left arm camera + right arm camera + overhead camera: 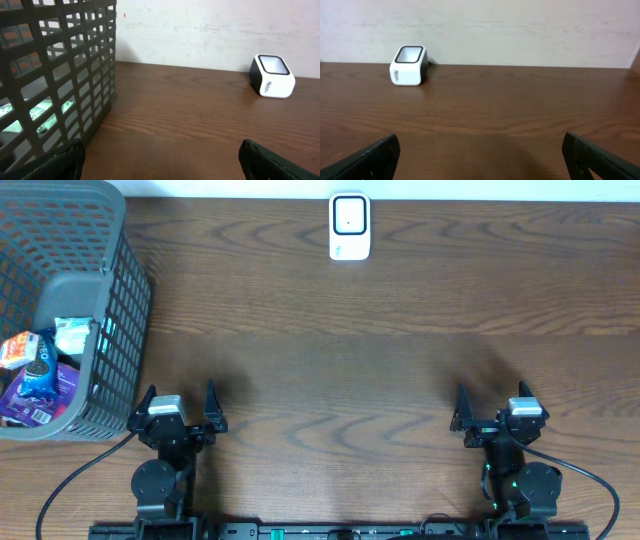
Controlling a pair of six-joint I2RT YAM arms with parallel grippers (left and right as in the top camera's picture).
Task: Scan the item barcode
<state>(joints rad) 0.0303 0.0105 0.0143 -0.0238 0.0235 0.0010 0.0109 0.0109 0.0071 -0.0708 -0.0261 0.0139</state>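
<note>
Found the left gripper [180, 395] spread wide open and empty, raised near the front edge of the table [330, 370], just beside the grey mesh basket [122, 300]. Found the right gripper [492, 395] equally wide open, holding nothing, well apart from the left one along the same edge.

Spotted the items inside the basket at the table's left end: a blue cookie pack [40, 375] lying on a purple packet [38, 402], with a white-and-green pouch [74, 335] and an orange wrapper [14, 350] beside them. Could not make out any barcode at that size.

Located the white scanner [349, 225] at the far edge of the table, against the wall, roughly midway between the arms and well apart from both. Saw it off to the right in the left wrist view [271, 76], past the basket wall [60, 11], and far left in the right wrist view [408, 65].
</note>
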